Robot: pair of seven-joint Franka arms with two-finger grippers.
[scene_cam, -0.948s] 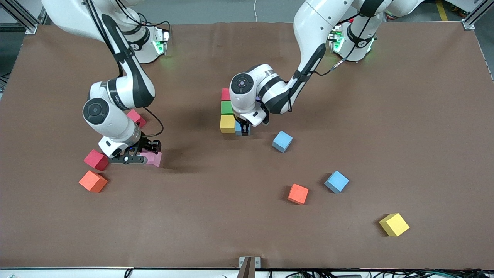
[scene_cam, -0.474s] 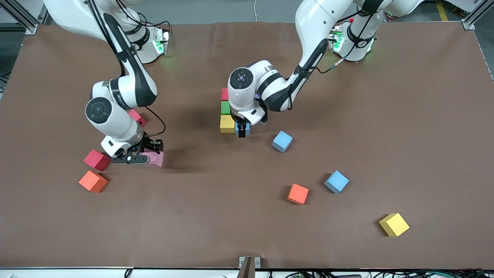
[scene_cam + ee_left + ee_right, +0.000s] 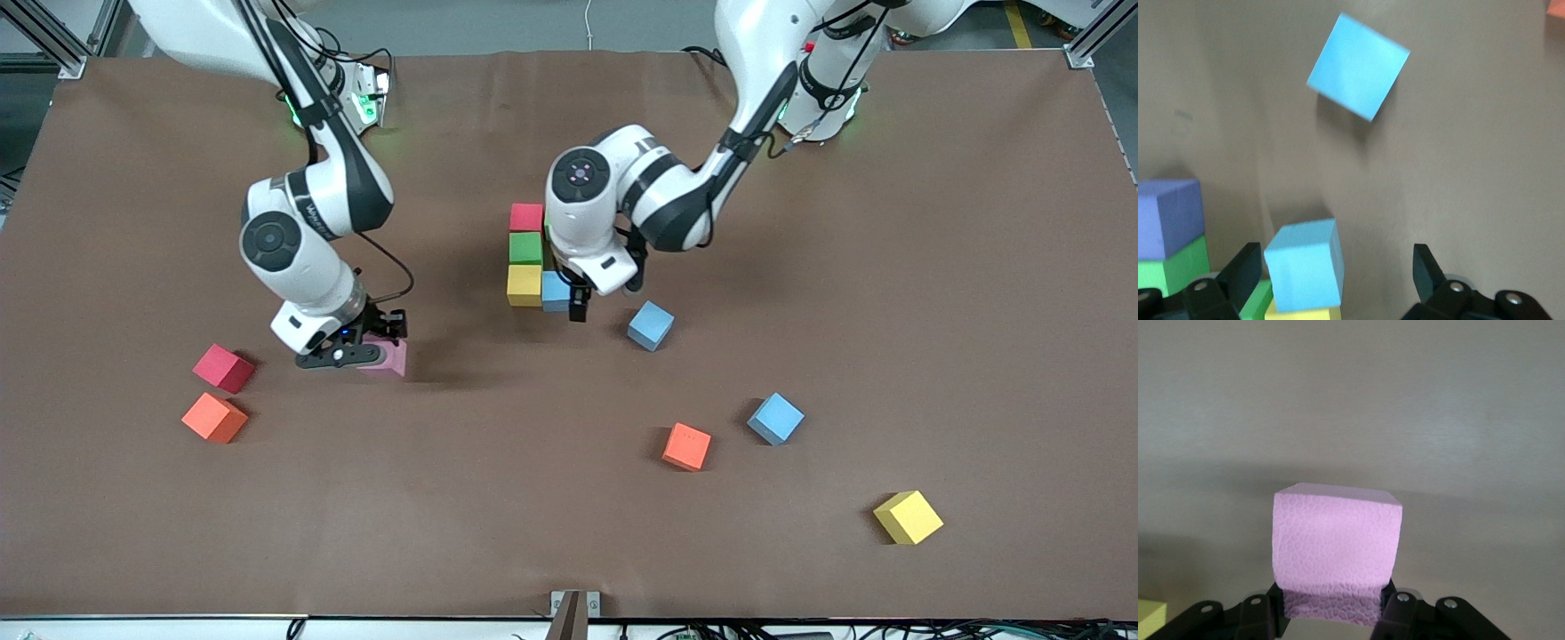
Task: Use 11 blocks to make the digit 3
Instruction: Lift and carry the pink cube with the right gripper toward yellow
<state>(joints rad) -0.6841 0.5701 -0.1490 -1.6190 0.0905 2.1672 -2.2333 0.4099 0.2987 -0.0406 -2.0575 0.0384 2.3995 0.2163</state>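
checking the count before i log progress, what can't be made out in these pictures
- Purple block: shows only in the left wrist view; in the front view the left arm covers it.
- Block count: the front view shows at least eleven; the rest cannot be counted there.
- Pink block: half hidden in the front view by the right hand, which is shut on it.
- Light blue block just placed: partly covered by the open left hand.
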